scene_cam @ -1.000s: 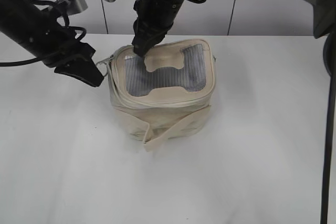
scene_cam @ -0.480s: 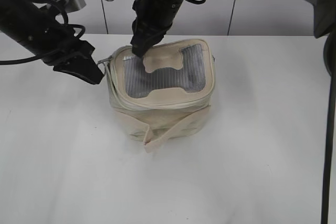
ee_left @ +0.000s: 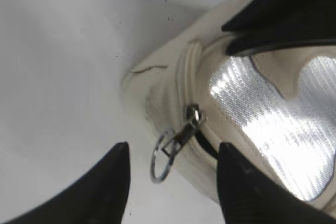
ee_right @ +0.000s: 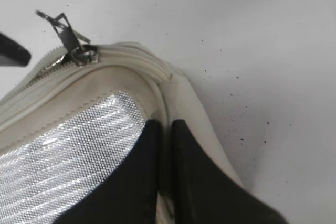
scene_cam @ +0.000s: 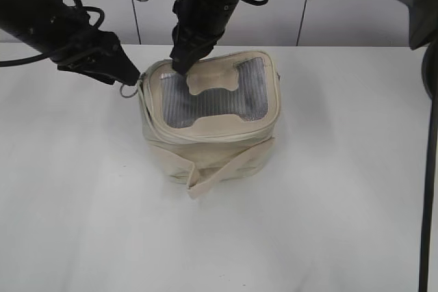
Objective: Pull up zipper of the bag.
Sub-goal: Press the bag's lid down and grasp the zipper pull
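The bag (scene_cam: 209, 117) is sitting upright near the middle of the white tabletop (scene_cam: 328, 203), mesh panel (scene_cam: 212, 97) facing up w/ the cream H-shaped patch (scene_cam: 213, 81) across it, and the wide strap (scene_cam: 226, 165) is hanging down the bag's front side.

The left tool (scene_cam: 126, 80) is hovering at the bag's left upper corner, just beside the lid rim. In the left wrist view its two black fingers (ee_left: 107, 182) are standing apart, released, w/ the ring pull (ee_left: 161, 156) dangling in the gap between them, touching neither. That ring is hanging off a small silver slider (ee_left: 193, 116) sitting on the zipper (ee_left: 184, 85) at the bag's corner; a dark slit is showing just beside the slider, so the track looks parted there.

The right tool (scene_cam: 183, 59) is reaching across from above and pressing down at the bag's back-left edge. Right wrist view: its fingers (ee_right: 142, 182) are clenched nearly together, w/ a thin fold of the bag's cream rim pinched in between, next to the mesh. The slider is sitting further along the same rim from there, its pull sticking outward, away from the bag.
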Controlling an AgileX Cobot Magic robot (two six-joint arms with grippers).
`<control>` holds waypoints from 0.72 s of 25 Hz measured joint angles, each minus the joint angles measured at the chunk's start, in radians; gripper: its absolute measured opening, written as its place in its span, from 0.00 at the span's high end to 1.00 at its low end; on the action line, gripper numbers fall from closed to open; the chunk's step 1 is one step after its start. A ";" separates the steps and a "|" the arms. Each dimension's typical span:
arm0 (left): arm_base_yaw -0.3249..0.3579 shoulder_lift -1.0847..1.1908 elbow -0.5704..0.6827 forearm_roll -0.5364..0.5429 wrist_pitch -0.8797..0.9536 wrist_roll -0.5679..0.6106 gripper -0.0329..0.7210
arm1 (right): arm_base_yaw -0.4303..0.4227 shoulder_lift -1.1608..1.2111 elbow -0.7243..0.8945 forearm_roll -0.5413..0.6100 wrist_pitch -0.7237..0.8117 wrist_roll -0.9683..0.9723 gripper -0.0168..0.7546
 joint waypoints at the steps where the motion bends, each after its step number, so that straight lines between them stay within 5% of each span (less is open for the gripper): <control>1: 0.000 0.000 -0.005 0.004 -0.007 0.000 0.41 | 0.000 0.000 0.000 0.000 0.000 0.000 0.93; 18: 0.000 0.035 -0.014 0.098 0.021 0.016 0.41 | 0.000 0.000 0.000 0.000 0.000 0.000 0.93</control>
